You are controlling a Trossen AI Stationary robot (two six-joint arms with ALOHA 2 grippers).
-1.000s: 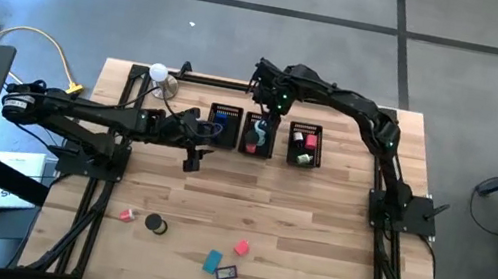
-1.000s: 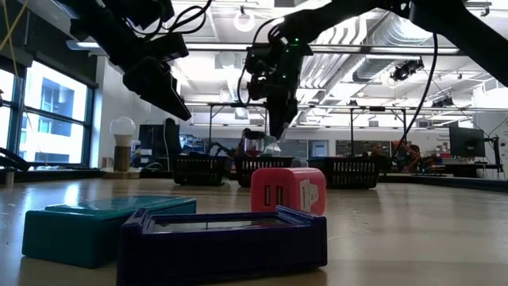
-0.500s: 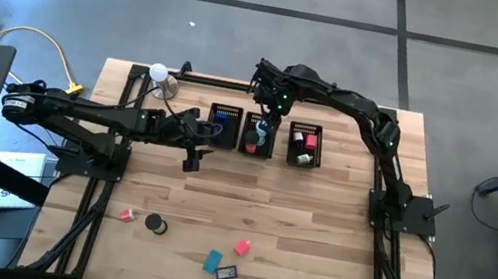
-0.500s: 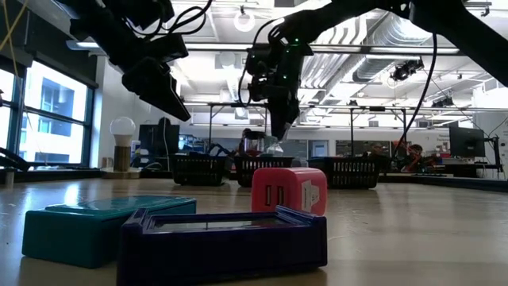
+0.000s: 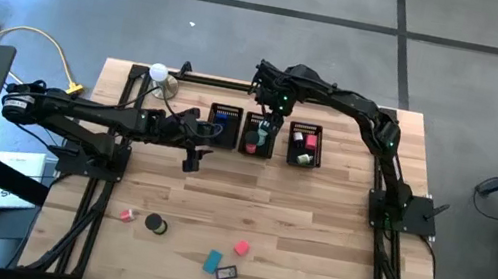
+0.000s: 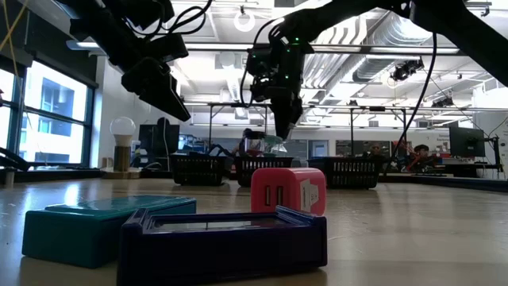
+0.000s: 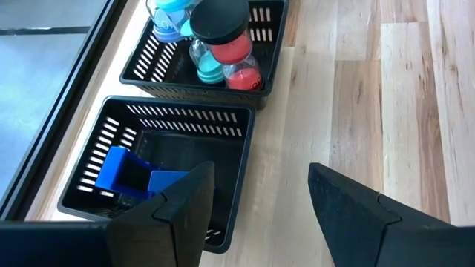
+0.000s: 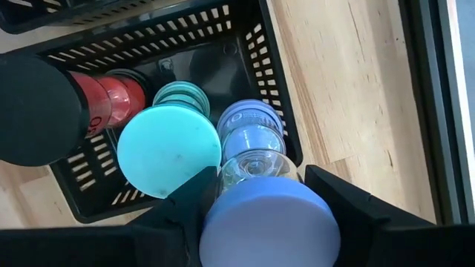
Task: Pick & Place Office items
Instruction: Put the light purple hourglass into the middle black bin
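My right gripper (image 5: 270,121) is over the middle black mesh bin (image 5: 243,149), shut on a small clear jar with a pale blue lid (image 8: 267,216). Jars with teal, red-black and blue lids (image 8: 169,150) stand in that bin. My left gripper (image 5: 192,158) hovers open and empty near the left bin (image 7: 236,194), which holds blue pieces (image 7: 119,169). A pink piece (image 5: 126,213), black roll (image 5: 155,224), pink block (image 5: 241,248), teal block (image 5: 212,261) and dark blue frame (image 5: 226,274) lie flat near the table's near edge. My right gripper holds the clear jar at its lidded top (image 8: 223,222), pinched between the two fingers (image 8: 185,204), which come from above pointing down. The jar stands upright below them over the middle bin. Whether its bottom touches the jars beneath cannot be told.
A third mesh bin (image 5: 304,145) with red and green pieces sits right of the middle one. A white ball on a metal base (image 5: 158,72) stands at the far left corner. Bare wood (image 5: 297,219) lies between the bins and the loose pieces.
My right gripper has shifted slightly toward the table's right above the middle bin, keeping the jar in its hold.
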